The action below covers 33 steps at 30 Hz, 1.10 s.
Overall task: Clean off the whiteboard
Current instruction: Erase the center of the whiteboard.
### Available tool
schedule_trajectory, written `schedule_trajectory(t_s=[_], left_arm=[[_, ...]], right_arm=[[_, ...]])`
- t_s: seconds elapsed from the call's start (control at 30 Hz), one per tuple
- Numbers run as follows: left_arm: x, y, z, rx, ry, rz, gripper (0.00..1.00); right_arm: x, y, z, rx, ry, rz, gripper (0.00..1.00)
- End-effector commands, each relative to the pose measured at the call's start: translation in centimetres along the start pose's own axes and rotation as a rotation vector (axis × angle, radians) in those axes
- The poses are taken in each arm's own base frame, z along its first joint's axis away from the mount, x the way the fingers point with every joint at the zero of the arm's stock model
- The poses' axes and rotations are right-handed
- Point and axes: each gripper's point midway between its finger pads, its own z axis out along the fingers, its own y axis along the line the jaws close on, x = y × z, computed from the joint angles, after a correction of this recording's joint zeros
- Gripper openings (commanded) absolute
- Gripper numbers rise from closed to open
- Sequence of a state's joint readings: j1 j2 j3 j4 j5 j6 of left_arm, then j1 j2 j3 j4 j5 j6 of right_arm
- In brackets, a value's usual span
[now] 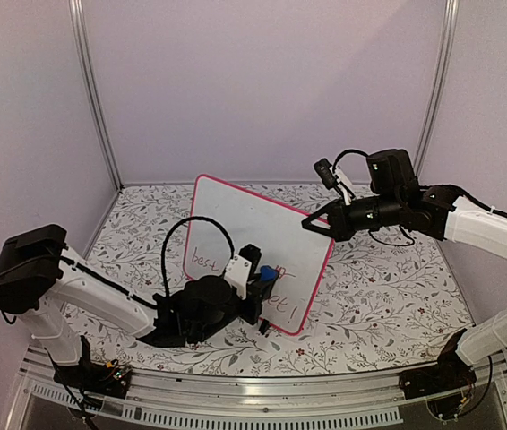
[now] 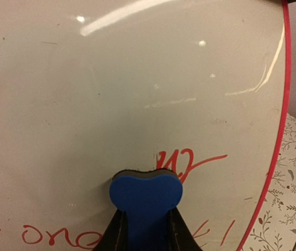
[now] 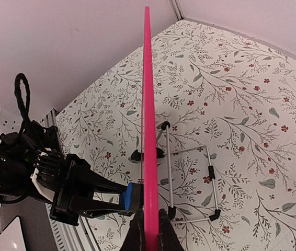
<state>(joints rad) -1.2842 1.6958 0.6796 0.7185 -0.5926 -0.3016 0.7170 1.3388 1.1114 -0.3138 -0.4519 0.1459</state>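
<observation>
**Top view.** Your left gripper (image 1: pixel 265 279) is pressed together on a blue eraser (image 1: pixel 270 271) and holds it against the written face of the whiteboard (image 1: pixel 240 215). Your right gripper (image 1: pixel 313 224) is pinched shut on the board's pink frame at its upper right corner. The whiteboard stands upright in the middle of the worktop (image 1: pixel 388 287). Its long axis lies level and runs from far left to near right, and its written face is turned toward the near edge. Red handwriting (image 1: pixel 204 262) shows along the lower part of the board.

**Left wrist view.** Two black fingers (image 2: pixel 117 235) clamp the eraser from both sides. Its rounded top sits flat against the glossy white surface, just below and left of a red scribble. More red letters run along the bottom edge. The upper part of the board is bare white. The pink frame curves down the right side, with the flowered worktop beyond it.

**Right wrist view.** You see the board edge-on as a thin pink line running straight up. The right fingers squeeze it at the bottom of the picture. On the left, the other gripper presses the eraser against the board's face. On the right, a wire stand (image 3: pixel 168 172) rests on the worktop behind the board.
</observation>
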Motion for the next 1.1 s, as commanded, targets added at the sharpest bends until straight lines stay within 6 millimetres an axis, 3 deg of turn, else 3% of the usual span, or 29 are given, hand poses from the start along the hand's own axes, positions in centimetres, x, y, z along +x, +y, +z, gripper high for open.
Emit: schedule_trajectory(t_s=[0.0, 0.9, 1.07], left_arm=[[4.8, 1.2, -0.2, -0.038, 0.132, 0.079, 0.09], [6.5, 1.5, -1.0, -0.044, 0.162, 0.076, 0.09], [6.0, 1.3, -1.1, -0.046, 0.152, 0.084, 0.09]], right_arm=[[2.4, 1.0, 0.7, -0.053, 0.087, -0.030, 0.00], [2.5, 1.1, 0.6, -0.054, 0.088, -0.030, 0.00], [2.4, 1.1, 0.6, -0.055, 0.085, -0.030, 0.00]])
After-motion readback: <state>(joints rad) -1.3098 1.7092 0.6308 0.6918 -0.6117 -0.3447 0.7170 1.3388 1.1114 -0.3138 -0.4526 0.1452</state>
